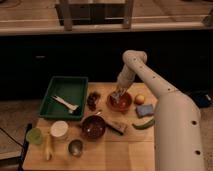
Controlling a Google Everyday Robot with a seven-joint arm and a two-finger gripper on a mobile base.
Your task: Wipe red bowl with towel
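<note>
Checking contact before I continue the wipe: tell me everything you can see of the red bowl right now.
The red bowl is a shallow, wide, orange-red dish with a smooth rim, sitting upright on the wooden table towards its back edge. The gripper is down over its inside with the towel, a small pale cloth, held in its fingers. A dark red item sits to its left, a round yellow one to its right, and the deeper maroon-brown bowl stands nearer the front.

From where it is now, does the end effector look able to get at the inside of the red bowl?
Probably yes: the end effector is right over the red bowl, towel at its tip, nothing between them.
</note>
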